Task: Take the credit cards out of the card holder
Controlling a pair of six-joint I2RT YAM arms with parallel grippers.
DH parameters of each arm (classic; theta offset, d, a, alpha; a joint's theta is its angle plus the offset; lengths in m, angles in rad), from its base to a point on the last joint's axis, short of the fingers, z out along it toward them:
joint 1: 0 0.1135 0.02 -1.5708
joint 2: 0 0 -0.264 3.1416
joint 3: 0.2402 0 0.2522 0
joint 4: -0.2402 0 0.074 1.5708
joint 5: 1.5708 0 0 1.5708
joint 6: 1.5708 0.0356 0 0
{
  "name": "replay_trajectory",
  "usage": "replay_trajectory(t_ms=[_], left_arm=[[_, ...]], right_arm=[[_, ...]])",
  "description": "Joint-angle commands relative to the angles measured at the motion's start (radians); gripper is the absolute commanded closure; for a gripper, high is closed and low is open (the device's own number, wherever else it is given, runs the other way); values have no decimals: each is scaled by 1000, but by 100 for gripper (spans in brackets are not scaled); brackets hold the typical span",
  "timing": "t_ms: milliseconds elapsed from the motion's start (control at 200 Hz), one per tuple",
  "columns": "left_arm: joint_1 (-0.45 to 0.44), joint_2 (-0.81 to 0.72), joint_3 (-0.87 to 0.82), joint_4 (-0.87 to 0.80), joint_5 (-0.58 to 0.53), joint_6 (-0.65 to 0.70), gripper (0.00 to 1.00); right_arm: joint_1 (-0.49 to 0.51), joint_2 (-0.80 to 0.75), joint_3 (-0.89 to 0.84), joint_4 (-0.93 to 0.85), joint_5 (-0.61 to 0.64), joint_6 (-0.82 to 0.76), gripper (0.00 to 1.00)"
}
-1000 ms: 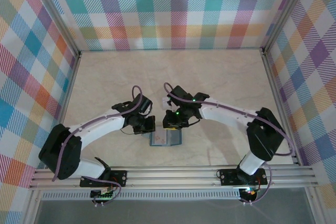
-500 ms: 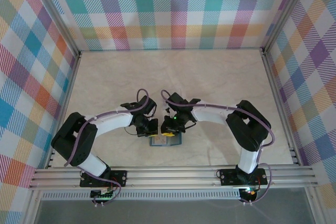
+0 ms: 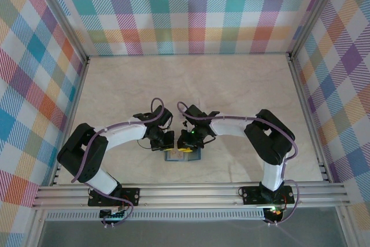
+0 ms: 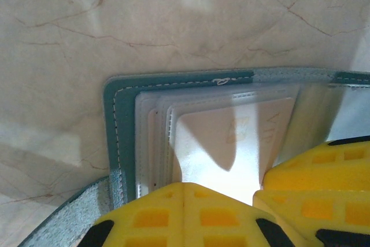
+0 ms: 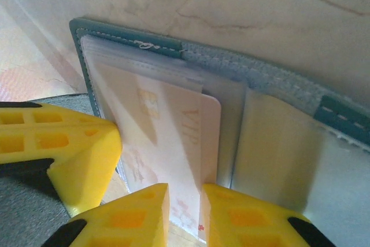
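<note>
Over the last second your left arm has come down. The left pincer is now pressed together, holding nothing, with its tip on the near left part of the card holder. It looks to be pinning that leaf flat.

The holder lies open on the worktop, close to the front rail, midway between the two arms. In the left wrist view its teal border and stacked clear pockets run up from the yellow fingertips.

A pale credit card with faint lettering lies on the left leaf, inside the holder's outline, so I judge that no card is out yet.

Your right arm has also lowered. The right pincer is narrowly spread, with the card's near edge in the gap. The jaws have eased apart a little and I see no firm pinch, so you are lined up for the pull but it has not begun.

The two pincers crowd each other over the holder and are almost touching. The left tip sits just beside the card and could trap it. The pocket film may drag along with the card. Elsewhere there is only bare worktop between the checked walls.
</note>
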Motion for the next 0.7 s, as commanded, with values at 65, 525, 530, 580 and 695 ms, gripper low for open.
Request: replay_trajectory(t_ms=[65, 525, 530, 580, 695], left_arm=[[-13, 18, -17, -50, -34, 10, 100], [-18, -11, 39, -127, -77, 25, 99], [-19, -11, 41, -129, -78, 25, 98], [-25, -13, 56, -146, -88, 28, 97], [-47, -14, 98, -173, -93, 31, 95]], right_arm=[[-7, -19, -15, -89, 121, -9, 75], [-7, -85, -3, -74, 72, -19, 73], [-7, -85, -4, -74, 72, -19, 73], [-7, -84, -5, -72, 72, -22, 74], [-8, -69, -10, -48, 49, -22, 75]])
